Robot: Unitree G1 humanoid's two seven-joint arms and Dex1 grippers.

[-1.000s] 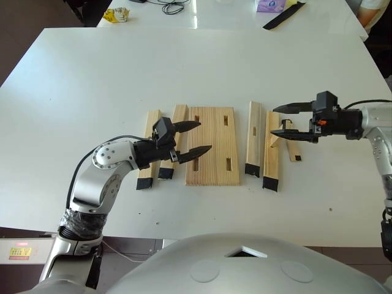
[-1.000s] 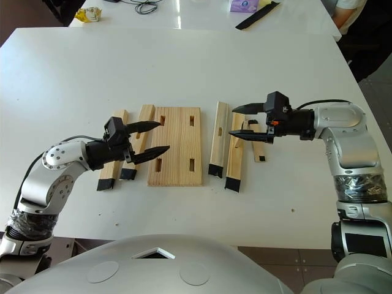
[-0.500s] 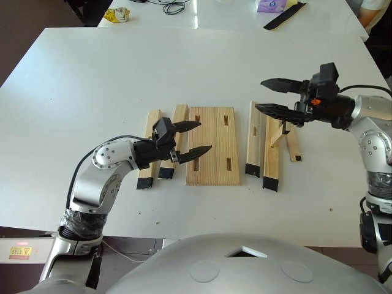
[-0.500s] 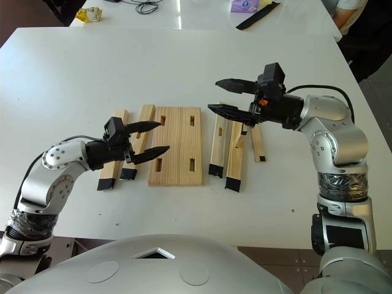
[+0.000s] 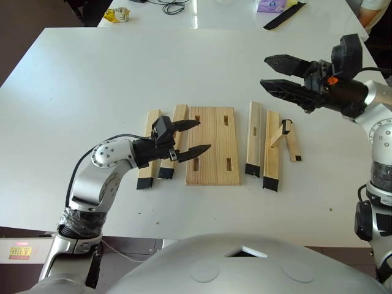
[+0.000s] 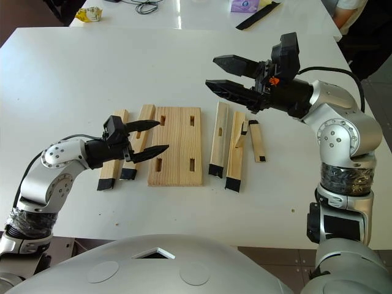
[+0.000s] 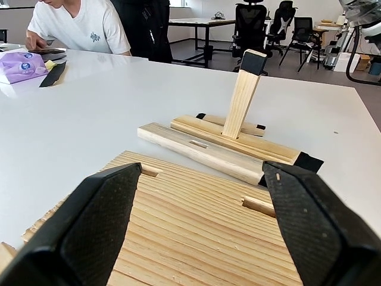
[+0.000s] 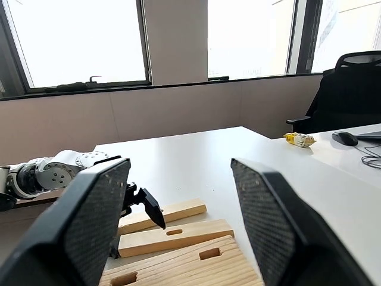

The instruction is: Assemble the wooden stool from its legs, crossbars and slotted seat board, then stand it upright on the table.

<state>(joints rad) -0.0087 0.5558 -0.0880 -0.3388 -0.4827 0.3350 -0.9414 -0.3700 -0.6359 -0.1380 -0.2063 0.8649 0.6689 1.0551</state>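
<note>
The slotted seat board point(image 5: 212, 145) lies flat in the middle of the white table. Two legs point(image 5: 162, 146) lie along its left side and two more legs point(image 5: 262, 144) along its right. A short crossbar point(image 5: 283, 131) stands upright in the outer right leg's slot, beside another short piece point(image 5: 294, 146). My left gripper point(image 5: 192, 137) hovers open over the board's left edge, nothing between its fingers point(image 7: 101, 220). My right gripper point(image 5: 272, 72) is open and empty, raised above the right legs and pointing toward the board point(image 8: 190, 268).
A second table behind holds a yellow packet point(image 5: 116, 15), a purple pack point(image 5: 269, 5), a black strap point(image 5: 283, 15) and cables. Bare tabletop surrounds the parts on all sides, widest at the far and left sides.
The right gripper has risen from beside the upright crossbar and swung up and back, staying open. The left arm has kept still.
</note>
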